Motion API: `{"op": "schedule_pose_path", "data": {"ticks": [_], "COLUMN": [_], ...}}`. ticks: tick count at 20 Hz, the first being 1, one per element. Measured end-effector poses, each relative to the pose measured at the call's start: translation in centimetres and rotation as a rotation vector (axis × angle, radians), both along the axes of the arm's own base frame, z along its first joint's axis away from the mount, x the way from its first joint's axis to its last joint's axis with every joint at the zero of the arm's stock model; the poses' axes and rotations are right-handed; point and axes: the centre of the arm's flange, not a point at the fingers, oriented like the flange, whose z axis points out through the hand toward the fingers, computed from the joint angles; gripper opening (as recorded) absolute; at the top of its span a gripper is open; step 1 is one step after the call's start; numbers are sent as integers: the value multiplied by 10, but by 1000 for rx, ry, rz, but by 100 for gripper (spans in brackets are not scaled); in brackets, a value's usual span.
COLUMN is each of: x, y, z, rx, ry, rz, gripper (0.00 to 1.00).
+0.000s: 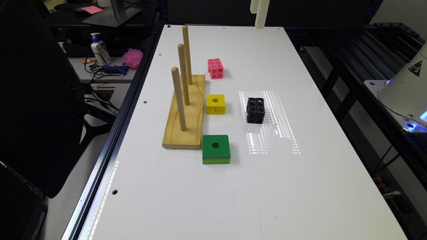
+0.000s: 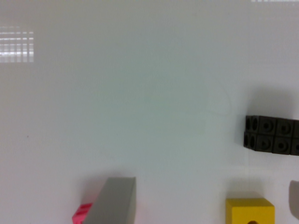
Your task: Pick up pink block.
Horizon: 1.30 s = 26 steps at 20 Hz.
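Four blocks sit on the white desk (image 1: 300,186) in the exterior view: the pink block (image 1: 215,68) nearest the far end, just beside the wooden peg board (image 1: 185,113) with its three upright dowels, then a yellow block (image 1: 215,104), a green block (image 1: 216,149), and a black cube (image 1: 256,110) apart toward that view's right. At the top edge a pale part of the pincer (image 1: 260,13) hangs above the desk, cut off by the frame. In the wrist view two grey fingers (image 2: 117,200) stand wide apart, both cropped, holding nothing; one hides most of the pink block (image 2: 82,213), leaving a corner. The yellow block (image 2: 250,212) and black cube (image 2: 273,135) are likewise cut off.
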Motion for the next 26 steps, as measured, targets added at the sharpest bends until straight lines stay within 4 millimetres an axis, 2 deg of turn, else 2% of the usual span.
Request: {"op": "schedule_pose_path", "data": {"ticks": [14,26], "x": [-1,6], "y": [-2,-7], "z": [-1,7], "rx": [0,-2], "ry": [2,-15], "rz": [-6,-12], "gripper": [100,100]}}
